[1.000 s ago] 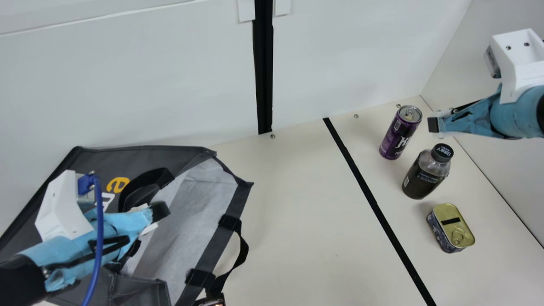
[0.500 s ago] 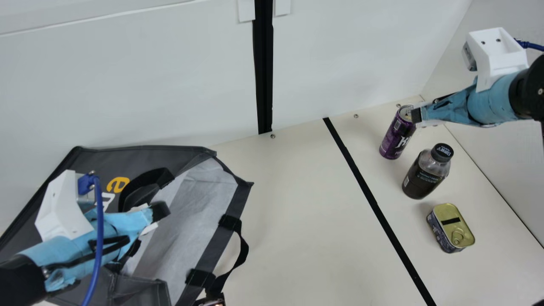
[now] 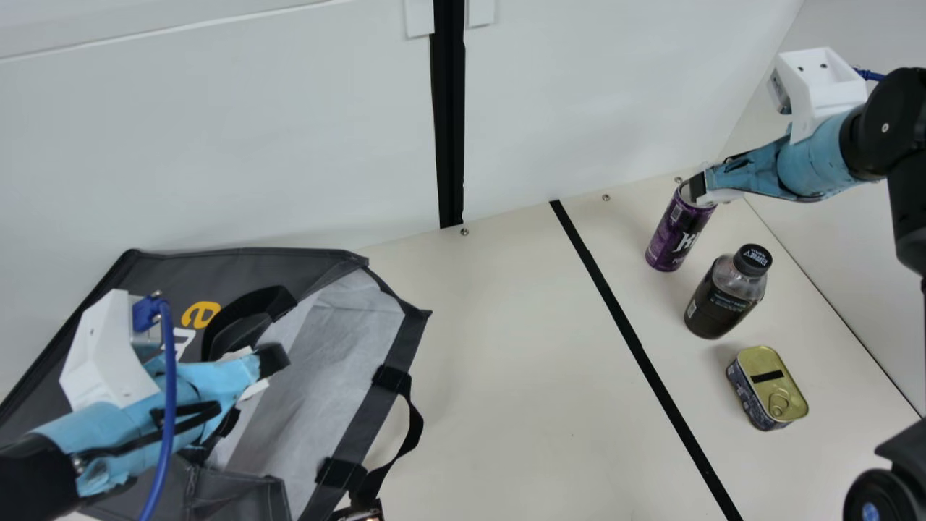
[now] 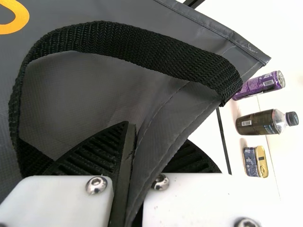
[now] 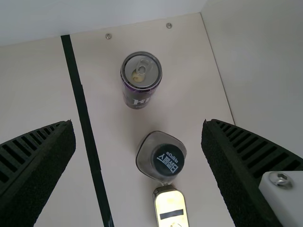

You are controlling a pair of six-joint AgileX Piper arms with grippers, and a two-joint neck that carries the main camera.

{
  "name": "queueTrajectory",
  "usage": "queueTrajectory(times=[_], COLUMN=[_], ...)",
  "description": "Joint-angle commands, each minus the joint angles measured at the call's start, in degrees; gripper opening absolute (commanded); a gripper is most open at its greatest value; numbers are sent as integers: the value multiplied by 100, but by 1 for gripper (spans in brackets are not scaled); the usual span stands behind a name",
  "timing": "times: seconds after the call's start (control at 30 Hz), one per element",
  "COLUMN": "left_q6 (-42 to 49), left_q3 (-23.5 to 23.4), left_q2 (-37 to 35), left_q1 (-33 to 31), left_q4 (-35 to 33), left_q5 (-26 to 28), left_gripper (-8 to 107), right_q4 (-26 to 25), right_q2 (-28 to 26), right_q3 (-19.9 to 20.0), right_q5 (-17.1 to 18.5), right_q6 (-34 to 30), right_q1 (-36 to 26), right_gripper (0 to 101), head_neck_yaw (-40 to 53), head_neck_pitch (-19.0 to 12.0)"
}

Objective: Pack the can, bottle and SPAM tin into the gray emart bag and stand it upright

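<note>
Right end effector (image 5: 138, 124): spread wide, empty, near can (image 3: 674, 231). Left end effector (image 4: 150, 135): closed on limp edge of gray emart bag (image 3: 289, 268). Can: upright on worktop (image 3: 542, 362), beside bottle (image 3: 720, 304); probably light, slick, dentable; best gripped gently round mid-body.

The left gripper (image 3: 273, 359) pinches an edge of the gray bag (image 4: 71, 90) between its ribbed fingers (image 4: 90, 156), beside a looping black strap (image 4: 118, 40). Right of the bag, the bench (image 4: 206, 135) carries the purple can (image 4: 255, 86), then the bottle (image 4: 258, 123), then the tin (image 4: 251, 161), far to near.
</note>
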Motion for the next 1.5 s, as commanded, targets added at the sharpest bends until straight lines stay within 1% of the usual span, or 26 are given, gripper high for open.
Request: queueTrajectory(times=[0.0,0.8,1.47], left_q6=[0,0,0], left_q3=[0,0,0], left_q2=[0,0,0], left_q1=[0,0,0], left_q4=[0,0,0], left_q5=[0,0,0], left_gripper=[-8,-8,-8], right_q4=[9,54,17], right_q2=[93,1154,1999], right_q3=[-44,-746,-1225], right_q5=[9,9,9], right_q6=[25,-24,12], right_q1=[-5,7,68], right_gripper=[95,95,95], head_neck_yaw=[-14,-14,-14], head_neck_pitch=[-130,-130,-130])
